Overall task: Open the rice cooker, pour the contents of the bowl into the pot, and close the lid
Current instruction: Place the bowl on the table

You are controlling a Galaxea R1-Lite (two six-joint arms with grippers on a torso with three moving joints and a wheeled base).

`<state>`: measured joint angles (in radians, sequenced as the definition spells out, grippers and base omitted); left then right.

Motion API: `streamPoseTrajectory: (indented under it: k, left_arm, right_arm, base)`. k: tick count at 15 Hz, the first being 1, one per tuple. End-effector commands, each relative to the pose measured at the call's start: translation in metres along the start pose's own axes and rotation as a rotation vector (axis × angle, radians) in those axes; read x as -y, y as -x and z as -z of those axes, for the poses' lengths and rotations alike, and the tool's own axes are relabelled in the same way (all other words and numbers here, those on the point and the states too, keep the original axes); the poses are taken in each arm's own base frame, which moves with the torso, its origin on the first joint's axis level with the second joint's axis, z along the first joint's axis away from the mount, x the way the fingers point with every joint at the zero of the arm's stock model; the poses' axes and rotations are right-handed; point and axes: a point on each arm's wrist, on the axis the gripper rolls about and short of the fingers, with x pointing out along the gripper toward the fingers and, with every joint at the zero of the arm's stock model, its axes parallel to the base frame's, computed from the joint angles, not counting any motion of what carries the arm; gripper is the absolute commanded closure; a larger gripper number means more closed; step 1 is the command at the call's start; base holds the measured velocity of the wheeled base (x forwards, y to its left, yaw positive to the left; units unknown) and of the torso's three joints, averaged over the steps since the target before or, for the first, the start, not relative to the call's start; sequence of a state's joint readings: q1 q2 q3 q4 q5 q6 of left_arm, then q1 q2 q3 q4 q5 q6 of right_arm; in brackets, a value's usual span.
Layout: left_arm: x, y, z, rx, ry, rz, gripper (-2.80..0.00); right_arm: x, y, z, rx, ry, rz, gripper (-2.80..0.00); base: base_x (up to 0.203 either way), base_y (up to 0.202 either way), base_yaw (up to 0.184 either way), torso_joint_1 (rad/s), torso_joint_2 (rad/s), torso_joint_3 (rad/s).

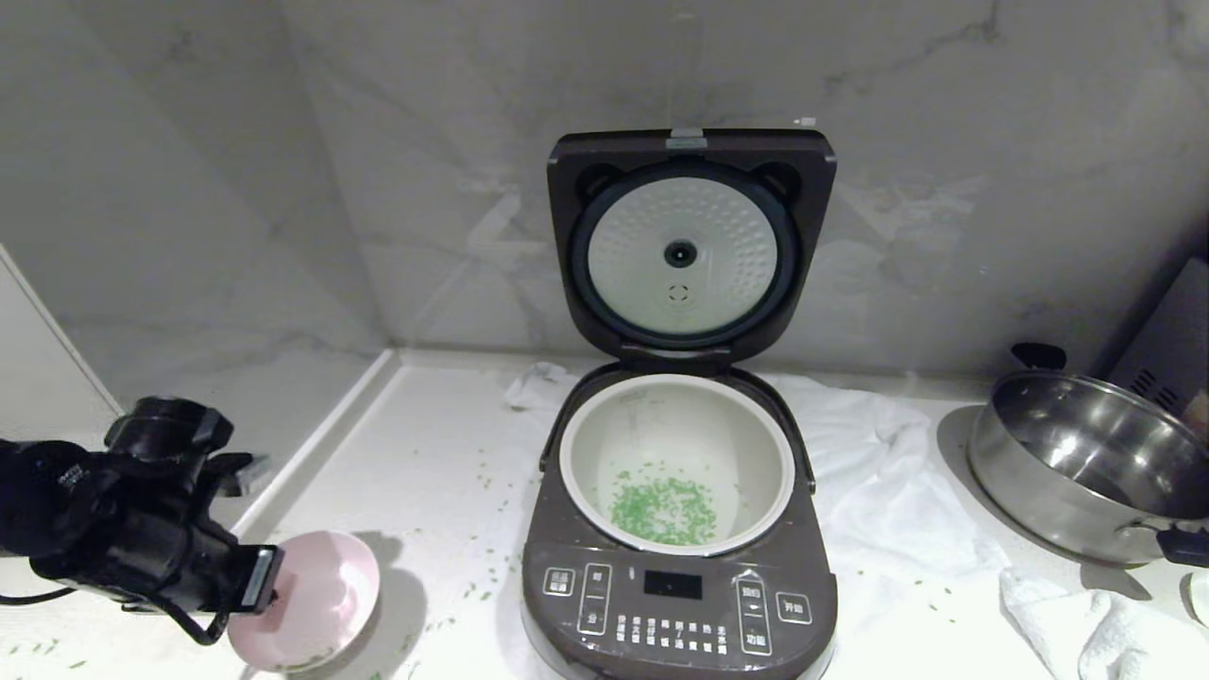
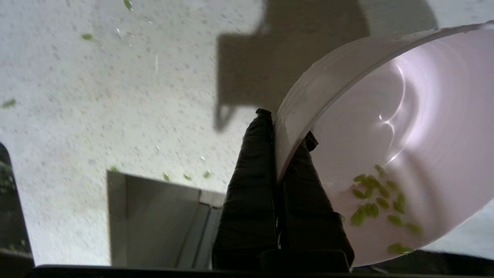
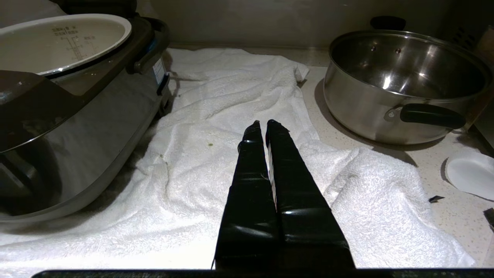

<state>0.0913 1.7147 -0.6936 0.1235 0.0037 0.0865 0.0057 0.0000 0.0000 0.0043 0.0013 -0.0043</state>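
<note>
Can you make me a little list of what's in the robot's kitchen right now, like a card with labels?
lid: open, standing upright
pot: sits in the rice cooker, green bits on its bottom
bowl: tilted, pinched at the rim by the left gripper, a few green bits remaining inside
counter: scattered green bits
right gripper: shut, empty, over the white towel
steel pan: right of cooker, looks empty

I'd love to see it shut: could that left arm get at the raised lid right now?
Probably not yet: the left end effector is shut on the bowl, low beside the rice cooker; nothing blocks the lid.
</note>
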Motion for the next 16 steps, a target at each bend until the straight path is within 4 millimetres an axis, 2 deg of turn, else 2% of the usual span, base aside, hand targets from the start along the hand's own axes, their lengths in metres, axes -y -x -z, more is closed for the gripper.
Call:
streamPoseTrajectory:
  k: [1, 5, 8, 11, 13, 14, 16]
  left_arm:
    - [-0.021, -0.02, 0.014, 0.008, -0.035, -0.016, 0.0]
    - [-0.045, -0.04, 0.016, -0.047, 0.006, -0.012, 0.0]
    - [-0.073, -0.06, 0.013, -0.055, 0.05, -0.025, 0.0]
    - [-0.079, -0.069, 0.013, -0.067, 0.016, -0.029, 0.0]
    - [-0.084, -0.072, 0.003, -0.049, 0.027, -0.041, 0.0]
    - [-0.086, -0.072, -0.001, -0.036, 0.049, -0.046, -2.8]
    - [-0.087, -0.068, -0.006, -0.013, 0.061, -0.054, -2.8]
  right_arm:
    - [0.0, 0.0, 0.001, 0.0, 0.0, -0.001, 0.0]
    - [0.0, 0.0, 0.001, -0.001, 0.0, -0.001, 0.0]
    - [0.0, 0.0, 0.001, 0.0, 0.0, -0.001, 0.0]
    - [0.0, 0.0, 0.001, -0.002, 0.0, -0.001, 0.0]
    - [0.0, 0.0, 0.0, 0.0, 0.0, -0.001, 0.0]
    - [0.0, 0.0, 0.001, -0.003, 0.0, -0.001, 0.0]
    - [0.0, 0.0, 0.001, -0.001, 0.0, -0.001, 0.0]
  base:
    - [0.0, 0.0, 0.0, 0.0, 0.0, 0.0]
    - [0.0, 0.0, 0.0, 0.0, 0.0, 0.0]
    - [0.0, 0.0, 0.0, 0.0, 0.0, 0.0]
    - [0.0, 0.0, 0.0, 0.0, 0.0, 0.0]
    - [0.0, 0.0, 0.0, 0.0, 0.0, 0.0]
    - [0.0, 0.0, 0.0, 0.0, 0.0, 0.0]
    - [0.0, 0.0, 0.0, 0.0, 0.0, 0.0]
